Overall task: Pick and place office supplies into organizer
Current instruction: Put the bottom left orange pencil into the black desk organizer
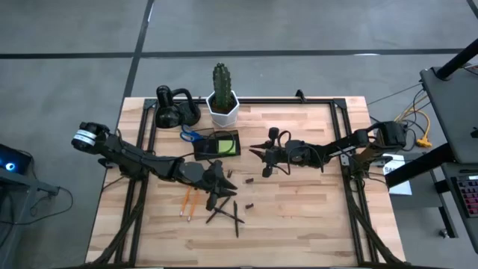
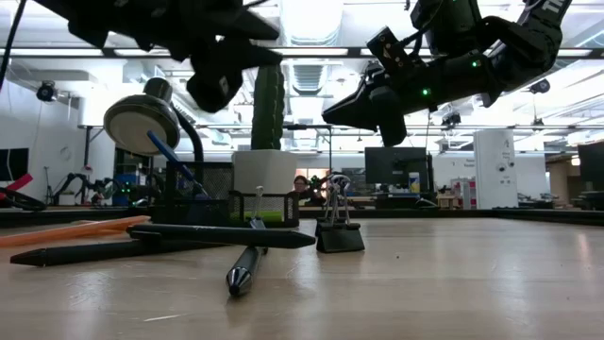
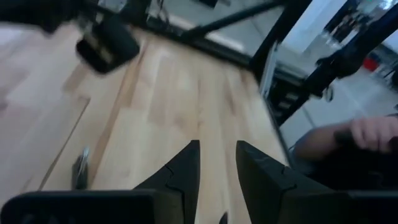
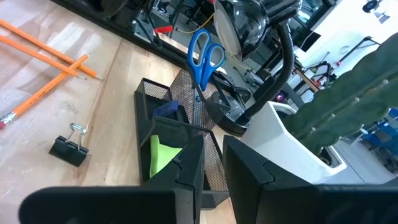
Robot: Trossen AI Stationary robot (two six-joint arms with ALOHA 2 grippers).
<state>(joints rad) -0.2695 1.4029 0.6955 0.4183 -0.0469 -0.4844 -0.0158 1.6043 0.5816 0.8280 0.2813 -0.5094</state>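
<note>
Organizer [image 1: 218, 144], a dark mesh box, is sitting on the bench [image 1: 299, 217] just in front of my right gripper [image 1: 258, 154], which is hovering above the wood with its fingers [image 4: 186, 168] set a narrow gap apart and nothing showing between them. In the right wrist view the organizer [image 4: 186, 134] is holding a lime-green sticky-note pad [image 4: 161, 152] and blue-handled scissors [image 4: 204, 56] standing upright, handles up. Beyond it a white cactus pot [image 4: 292, 140] and a black looped gadget [image 4: 261, 25] are standing. A black binder clip [image 4: 68, 148] is lying off to the side of this gripper, and orange pencils [image 4: 53, 71] are lying farther out past the clip.

I am seeing my left gripper [image 1: 222, 184] hanging over the bench too, fingers [image 3: 183, 174] slightly parted and holding nothing that I can see. Black pens [image 1: 228, 213] are lying crossed just beneath and beside it. The same orange pencils [image 1: 185, 202] are lying nearby. Tiny dark bits [image 1: 248, 180] are resting between the two grippers.

In the low view a pen [image 2: 217, 234] is lying across the foreground beside a binder clip [image 2: 338, 231].
</note>
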